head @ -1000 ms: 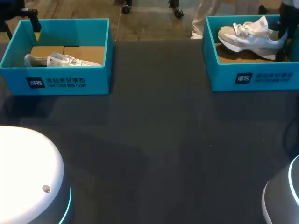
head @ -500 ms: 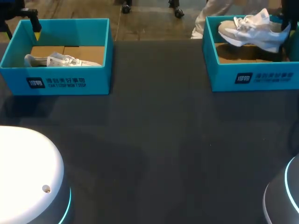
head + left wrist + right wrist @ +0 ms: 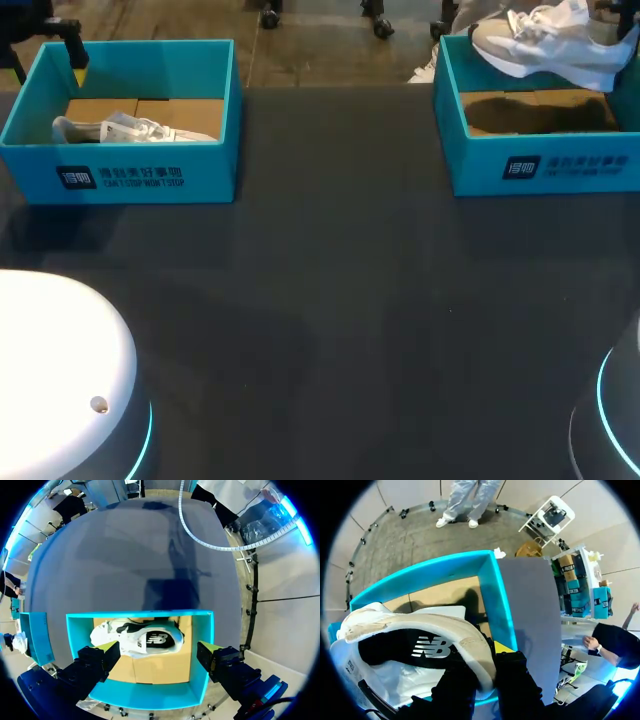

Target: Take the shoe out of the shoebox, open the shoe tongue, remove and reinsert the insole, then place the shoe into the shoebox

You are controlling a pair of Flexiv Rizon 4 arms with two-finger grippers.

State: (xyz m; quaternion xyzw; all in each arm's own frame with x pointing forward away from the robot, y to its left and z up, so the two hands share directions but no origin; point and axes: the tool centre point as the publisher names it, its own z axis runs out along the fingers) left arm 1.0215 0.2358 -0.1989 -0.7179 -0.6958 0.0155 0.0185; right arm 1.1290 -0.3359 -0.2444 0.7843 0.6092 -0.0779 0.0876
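The right gripper (image 3: 487, 660) pinches the shoe (image 3: 540, 55) by the heel, tips mostly hidden; the left gripper (image 3: 159, 647) hangs wide over the second box (image 3: 202, 635).

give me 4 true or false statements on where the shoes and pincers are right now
1. The right shoe lies on the floor of the right box. False: the right pincer holds it above the box.
2. The left shoe lies in the left box. True.
3. The left pincer is shut on the left shoe. False: it is open, over the box.
4. Both boxes are blue. True.
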